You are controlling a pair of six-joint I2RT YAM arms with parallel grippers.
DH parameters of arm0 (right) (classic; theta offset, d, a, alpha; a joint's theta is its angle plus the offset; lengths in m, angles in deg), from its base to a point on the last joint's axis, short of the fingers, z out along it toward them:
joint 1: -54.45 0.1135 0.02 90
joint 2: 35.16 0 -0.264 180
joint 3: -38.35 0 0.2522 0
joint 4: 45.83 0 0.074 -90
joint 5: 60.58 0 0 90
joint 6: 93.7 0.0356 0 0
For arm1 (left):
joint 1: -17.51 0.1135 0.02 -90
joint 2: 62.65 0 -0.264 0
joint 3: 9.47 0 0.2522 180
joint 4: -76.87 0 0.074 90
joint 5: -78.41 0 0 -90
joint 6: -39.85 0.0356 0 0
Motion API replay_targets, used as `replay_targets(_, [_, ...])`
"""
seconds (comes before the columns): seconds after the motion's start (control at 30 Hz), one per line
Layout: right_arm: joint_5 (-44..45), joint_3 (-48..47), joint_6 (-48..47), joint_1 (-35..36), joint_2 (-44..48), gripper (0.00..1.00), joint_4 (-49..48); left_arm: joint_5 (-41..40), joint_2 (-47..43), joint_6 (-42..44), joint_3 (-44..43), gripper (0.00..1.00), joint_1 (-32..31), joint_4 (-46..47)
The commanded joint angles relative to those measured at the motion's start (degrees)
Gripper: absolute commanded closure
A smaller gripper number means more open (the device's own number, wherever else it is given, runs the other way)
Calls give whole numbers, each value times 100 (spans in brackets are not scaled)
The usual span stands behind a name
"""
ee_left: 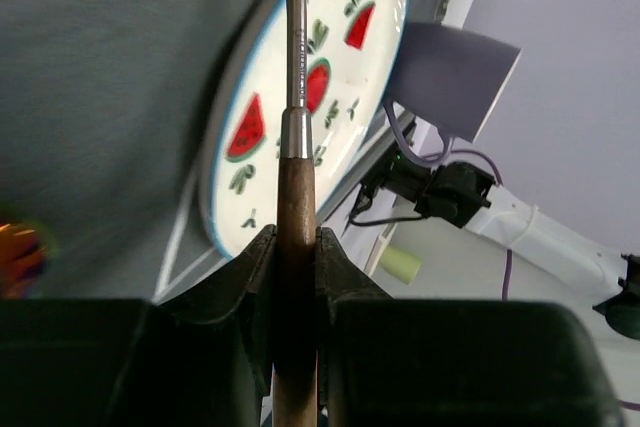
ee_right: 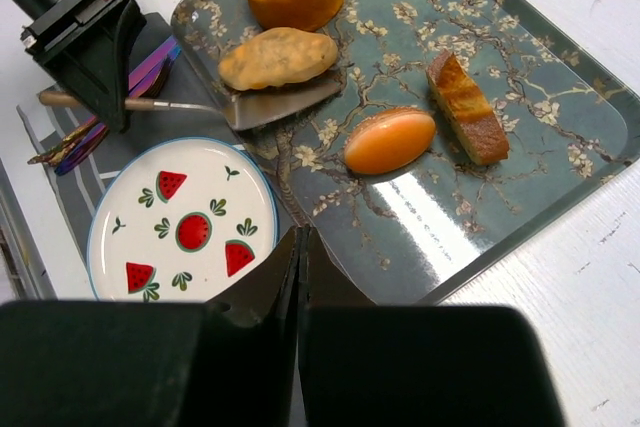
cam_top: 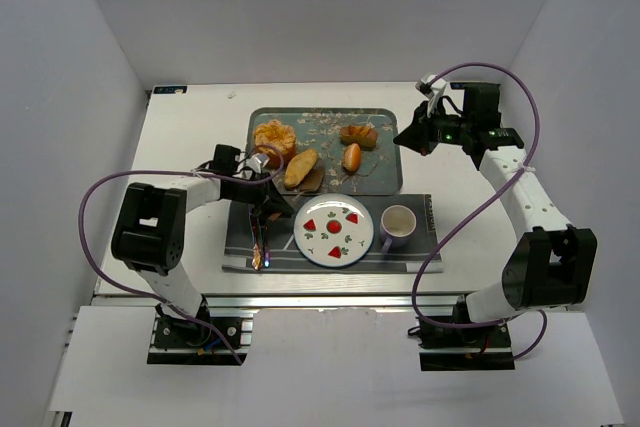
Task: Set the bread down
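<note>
Two arms work above a floral tray (ee_right: 520,77) and a watermelon-patterned plate (ee_right: 120,207). A spatula (ee_right: 270,107) reaches over the tray's front-left part, and the bread (ee_right: 278,57) lies on its blade. The left gripper (ee_left: 296,247) clamps the wooden handle. The right gripper (ee_right: 300,242) hangs over the tray, jaws pressed together and empty.

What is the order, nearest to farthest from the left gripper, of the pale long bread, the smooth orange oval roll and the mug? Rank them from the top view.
1. The bread, lying on the spatula blade just beyond the left gripper.
2. The smooth orange oval roll, farther right on the tray.
3. The mug, far right on the mat.
</note>
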Motion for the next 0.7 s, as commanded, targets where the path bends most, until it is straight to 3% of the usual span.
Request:
replay_targets(0.0, [-190, -2, 56, -37, 97, 100, -164, -302, -135, 217, 22, 100, 339, -429])
replay_targets(0.2, [-260, -2, 109, -46, 80, 100, -200, -679, -311, 551, -100, 100, 718, -851])
replay_targets(0.67, [-348, 7, 162, -46, 36, 100, -235, -1971, -540, 1878, -733, 100, 525, -1634])
